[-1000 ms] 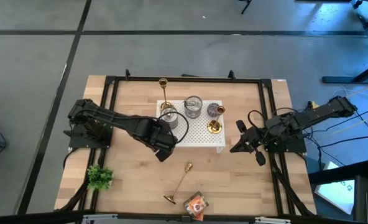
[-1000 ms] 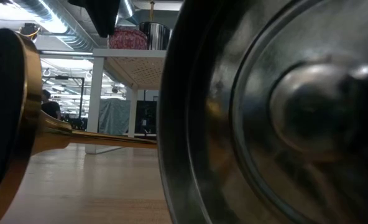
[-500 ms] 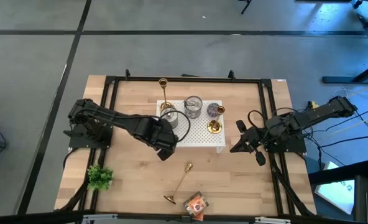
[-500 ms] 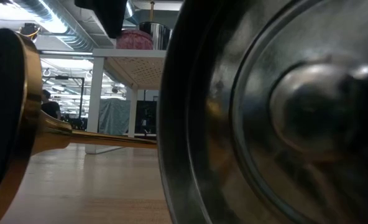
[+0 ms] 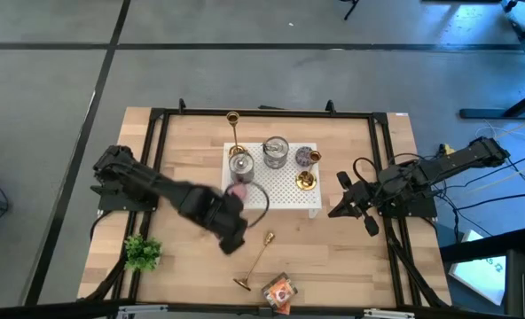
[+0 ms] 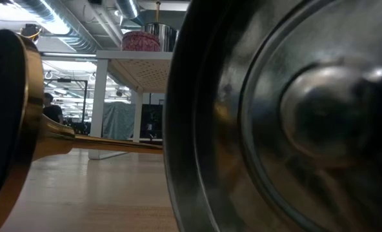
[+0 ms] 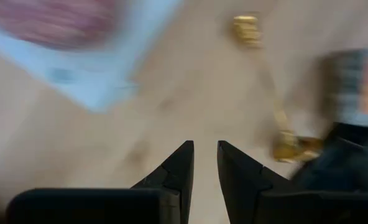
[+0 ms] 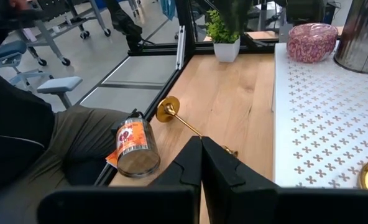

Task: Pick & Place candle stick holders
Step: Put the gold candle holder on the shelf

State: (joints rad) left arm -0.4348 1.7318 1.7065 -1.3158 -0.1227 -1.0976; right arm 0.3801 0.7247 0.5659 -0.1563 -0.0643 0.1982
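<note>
Brass candle stick holder, slim with a round flared base (image 5: 254, 262), lies on its side on the light wooden table (image 5: 351, 257), near the front edge, its cup end toward the white perforated stand (image 5: 285, 190). Just beside its base: a small tin with an orange printed label (image 5: 278, 291), also tipped over.

Left gripper (image 5: 232, 237) is over bare table between the stand's front-left corner and the fallen holder. Its dark fingers (image 7: 179, 172) sit a narrow gap apart with nothing between them; left wrist view is motion-blurred, the fallen holder shows ahead.

Two more brass holders stand upright: a tall one (image 5: 234, 133) at the stand's back-left corner, whether on it or just behind it I cannot tell, and a short one (image 5: 307, 181) on the stand near its right side. Also on the stand: a pink round candle (image 5: 237, 189) near the front-left, a silver cylindrical tin (image 5: 240, 164) behind it, a glass jar (image 5: 275, 152), and a small purple-topped container (image 5: 308, 157).

Right gripper (image 5: 351, 206) is parked off the stand's right side, jaws closed, empty. Right wrist view shows the fallen holder and the labelled tin ahead, plus a small green potted plant (image 8: 225, 31) at the far table corner.

Low view is mostly blocked by a close shiny metal object (image 6: 288, 122) and the fallen holder's base.
</note>
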